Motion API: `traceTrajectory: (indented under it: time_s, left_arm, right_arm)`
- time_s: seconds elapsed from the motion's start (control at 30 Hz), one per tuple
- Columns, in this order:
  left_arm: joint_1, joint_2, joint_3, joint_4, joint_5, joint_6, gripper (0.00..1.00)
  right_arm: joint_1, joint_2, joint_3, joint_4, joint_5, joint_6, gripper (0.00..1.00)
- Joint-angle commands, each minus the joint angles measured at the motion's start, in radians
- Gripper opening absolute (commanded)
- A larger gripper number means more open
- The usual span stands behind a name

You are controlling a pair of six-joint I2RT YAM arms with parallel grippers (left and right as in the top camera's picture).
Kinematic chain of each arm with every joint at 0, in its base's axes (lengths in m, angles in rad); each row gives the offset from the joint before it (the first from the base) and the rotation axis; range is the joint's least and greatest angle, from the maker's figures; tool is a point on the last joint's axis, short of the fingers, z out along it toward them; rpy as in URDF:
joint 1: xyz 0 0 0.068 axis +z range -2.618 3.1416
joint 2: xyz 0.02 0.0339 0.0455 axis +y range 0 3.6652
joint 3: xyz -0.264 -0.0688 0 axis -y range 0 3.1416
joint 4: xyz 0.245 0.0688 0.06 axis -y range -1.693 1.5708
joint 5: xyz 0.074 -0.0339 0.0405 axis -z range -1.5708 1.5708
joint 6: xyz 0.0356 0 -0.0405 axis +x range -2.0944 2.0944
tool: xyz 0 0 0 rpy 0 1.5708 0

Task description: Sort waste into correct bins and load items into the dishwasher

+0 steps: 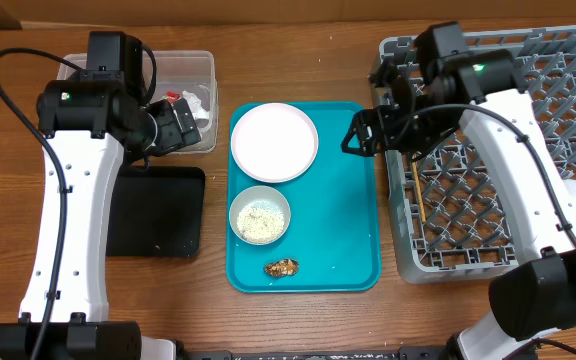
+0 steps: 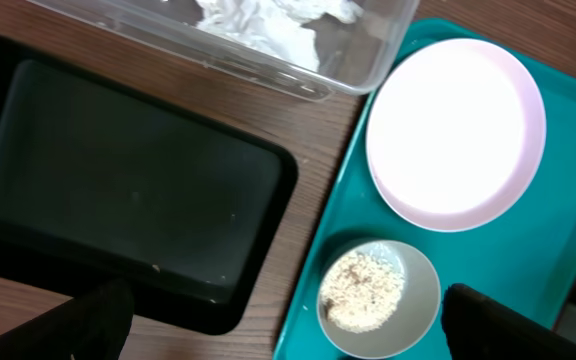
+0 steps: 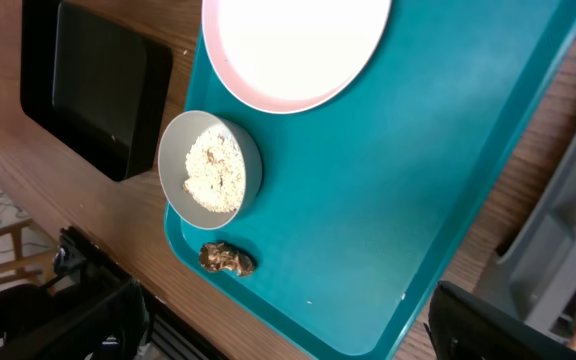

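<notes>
two empty grippers: your left gripper (image 2: 288,310) and right gripper (image 3: 278,305) both gape wide. plate (image 1: 274,141) sits at the far end of the tray (image 1: 353,230), just beside the rice bowl (image 1: 260,214); stiff, slick, likely brittle, so pinch its rim.

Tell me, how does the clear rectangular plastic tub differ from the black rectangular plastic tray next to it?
The clear tub is see-through with taller walls; the black tray is opaque and shallow. The tub holds a crumpled white napkin; the tray's visible floor is bare. Both are rectangular with rounded corners, left of the teal serving tray.
</notes>
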Motion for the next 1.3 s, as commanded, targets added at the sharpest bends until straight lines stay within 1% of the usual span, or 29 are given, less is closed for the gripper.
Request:
traceTrajectory:
  time_s: [0.0,0.2,0.43,0.57,0.63,0.67,0.77,0.97,1.0,1.13,1.27]
  left_arm:
    - [-0.037,0.002,0.013,-0.003,0.058,0.024,1.0]
    - [-0.153,0.006,0.013,-0.001,0.058,0.022,1.0]
    - [-0.32,0.081,0.006,-0.002,0.058,0.007,1.0]
    - [-0.407,0.163,0.002,-0.004,0.058,-0.008,1.0]
    - [-0.474,0.241,0.002,-0.01,0.068,-0.049,1.0]
    - [-0.492,0.264,0.002,-0.01,0.085,-0.05,0.99]
    - [-0.552,0.344,0.002,-0.01,0.142,-0.06,0.95]
    - [-0.626,0.487,0.002,-0.016,0.156,-0.071,0.88]
    - [-0.632,0.508,0.002,-0.016,0.156,-0.071,0.87]
    - [-0.636,0.57,0.002,-0.022,0.153,-0.07,0.75]
    - [-0.629,0.591,0.002,-0.035,0.121,-0.07,0.71]
  right_arm:
    - [0.005,-0.007,-0.003,0.01,0.066,0.058,0.93]
    - [-0.068,-0.026,-0.002,-0.003,0.256,0.224,1.0]
    - [-0.238,-0.083,-0.002,-0.04,0.246,0.224,1.0]
    - [-0.295,-0.082,-0.003,-0.08,0.23,0.222,1.0]
    - [-0.306,-0.082,-0.003,-0.097,0.234,0.212,1.0]
    - [-0.306,-0.082,-0.003,-0.095,0.234,0.212,1.0]
    - [-0.306,-0.082,-0.003,-0.091,0.234,0.212,1.0]
    - [-0.306,-0.082,-0.003,-0.092,0.234,0.212,1.0]
    - [-0.306,-0.082,-0.003,-0.092,0.234,0.212,1.0]
    - [-0.306,-0.082,-0.003,-0.092,0.234,0.212,1.0]
    - [-0.306,-0.082,-0.003,-0.092,0.234,0.212,1.0]
